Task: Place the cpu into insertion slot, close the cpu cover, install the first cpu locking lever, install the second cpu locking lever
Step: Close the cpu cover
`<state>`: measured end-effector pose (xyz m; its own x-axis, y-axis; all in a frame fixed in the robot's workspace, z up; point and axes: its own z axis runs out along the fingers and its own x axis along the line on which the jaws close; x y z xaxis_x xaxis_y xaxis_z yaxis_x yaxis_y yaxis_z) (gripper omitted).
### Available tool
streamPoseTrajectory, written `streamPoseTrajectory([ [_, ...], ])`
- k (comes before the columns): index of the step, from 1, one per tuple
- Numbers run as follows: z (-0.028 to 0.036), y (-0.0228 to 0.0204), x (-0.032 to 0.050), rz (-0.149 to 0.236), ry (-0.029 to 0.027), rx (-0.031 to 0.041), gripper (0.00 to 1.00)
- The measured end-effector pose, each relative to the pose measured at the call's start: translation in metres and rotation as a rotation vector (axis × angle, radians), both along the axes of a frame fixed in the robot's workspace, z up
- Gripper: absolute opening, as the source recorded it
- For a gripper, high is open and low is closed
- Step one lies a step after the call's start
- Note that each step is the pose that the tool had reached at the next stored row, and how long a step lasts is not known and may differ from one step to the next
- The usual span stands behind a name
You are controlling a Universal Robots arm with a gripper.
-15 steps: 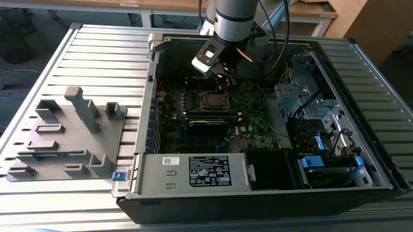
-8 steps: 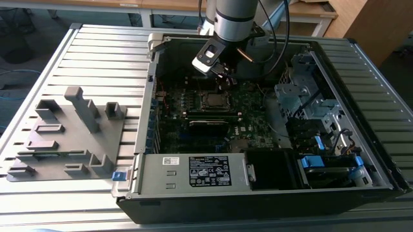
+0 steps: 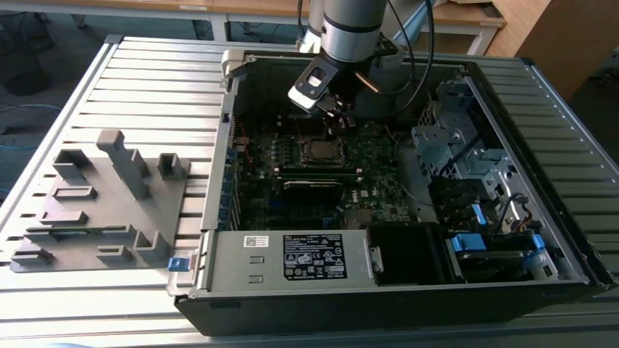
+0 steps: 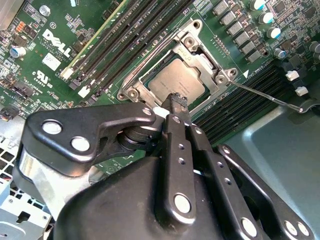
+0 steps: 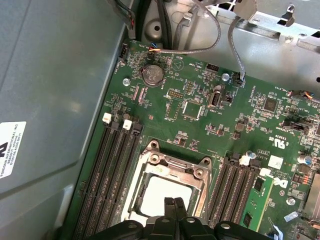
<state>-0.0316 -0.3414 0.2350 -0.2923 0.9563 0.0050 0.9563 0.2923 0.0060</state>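
Note:
The cpu [image 4: 177, 82] lies flat in the insertion slot [image 4: 131, 92] on the green motherboard, its dull silver top showing through the window of the cpu cover [image 4: 155, 62]. The cover looks laid down over the chip. One thin wire locking lever [image 4: 265, 97] sticks out sideways from the socket's corner, over the memory slots. My gripper [image 4: 177, 102] is shut with nothing between its fingers, and its tip hangs just above the edge of the cpu [image 5: 160, 195]. In the exterior view the gripper [image 3: 334, 119] hovers over the socket [image 3: 322, 150] inside the open computer case.
Long black memory slots [image 5: 107, 170] flank the socket on both sides. A grey-labelled power supply box [image 3: 290, 257] sits at the case's near edge, and a drive cage [image 3: 454, 138] at the exterior view's right. A grey fixture block [image 3: 106, 199] stands on the slatted table at the left.

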Motion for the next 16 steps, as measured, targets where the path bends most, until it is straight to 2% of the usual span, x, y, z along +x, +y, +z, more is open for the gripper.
streamPoseTrajectory([
  [9,0.0,0.0,0.0,0.003,0.0,0.0,0.11],
  [16,0.0,0.0,0.0,0.069,0.0,0.0,0.11],
])
